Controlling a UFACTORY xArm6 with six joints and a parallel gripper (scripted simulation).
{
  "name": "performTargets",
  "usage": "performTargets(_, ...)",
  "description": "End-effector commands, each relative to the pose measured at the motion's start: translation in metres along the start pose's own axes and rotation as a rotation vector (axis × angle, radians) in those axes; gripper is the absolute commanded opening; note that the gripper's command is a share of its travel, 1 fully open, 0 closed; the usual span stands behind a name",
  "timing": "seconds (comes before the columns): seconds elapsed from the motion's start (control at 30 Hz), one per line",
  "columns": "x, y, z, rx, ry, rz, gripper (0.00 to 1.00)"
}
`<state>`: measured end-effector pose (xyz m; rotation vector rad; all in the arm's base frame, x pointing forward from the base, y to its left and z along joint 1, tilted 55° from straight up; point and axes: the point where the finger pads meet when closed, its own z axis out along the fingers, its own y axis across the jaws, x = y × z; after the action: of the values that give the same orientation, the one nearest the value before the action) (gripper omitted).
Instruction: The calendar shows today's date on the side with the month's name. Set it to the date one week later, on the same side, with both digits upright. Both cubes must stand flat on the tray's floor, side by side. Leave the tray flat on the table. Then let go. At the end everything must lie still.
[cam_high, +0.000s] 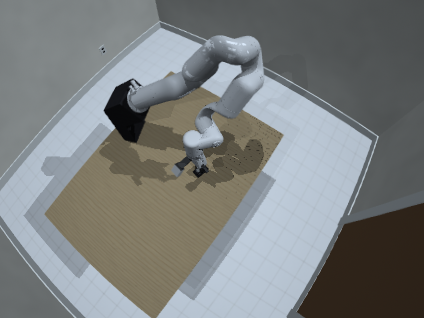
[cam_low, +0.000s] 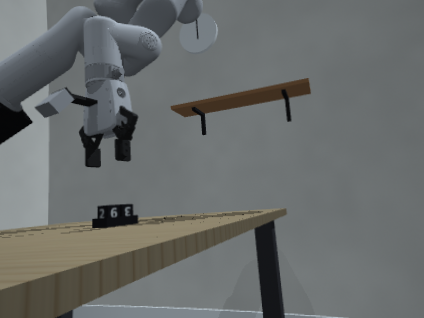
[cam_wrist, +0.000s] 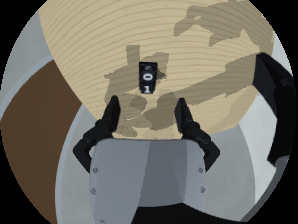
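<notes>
The small black calendar (cam_low: 114, 215) (cam_wrist: 147, 76) (cam_high: 200, 171) stands on the wooden table (cam_low: 150, 240) (cam_high: 125, 220). In the exterior view its near side shows white marks that read like "2" (cam_low: 102, 213), "6" (cam_low: 114, 212) and a third sign (cam_low: 128, 211) that I cannot read for sure. The blocks sit side by side in the low black tray (cam_low: 116, 223), which lies flat. My gripper (cam_low: 107, 156) (cam_wrist: 148, 103) is open and empty. It hangs well above the calendar, roughly over it and clear of it. The wrist view shows the calendar small, between and beyond the spread fingers.
The arm's black base (cam_high: 122, 112) stands at the table's far left edge. A wooden wall shelf (cam_low: 240, 97) and a round wall clock (cam_low: 198, 32) hang behind the table. The table's right edge and black leg (cam_low: 268, 265) are in the exterior view.
</notes>
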<state>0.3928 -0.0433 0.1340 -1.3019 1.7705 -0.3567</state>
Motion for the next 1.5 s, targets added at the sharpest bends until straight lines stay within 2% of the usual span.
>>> performTargets(0.0,0.000,0.000,0.000,0.001,0.000,0.000,1.00)
performTargets(0.5,0.000,0.000,-0.004,0.001,0.000,0.000,1.00)
performTargets(0.97,0.000,0.000,-0.054,0.001,0.000,0.000,1.00)
performTargets(1.23,0.000,0.000,-0.068,0.001,0.000,0.000,1.00)
performTargets(1.47,0.000,0.000,-0.069,0.001,0.000,0.000,1.00)
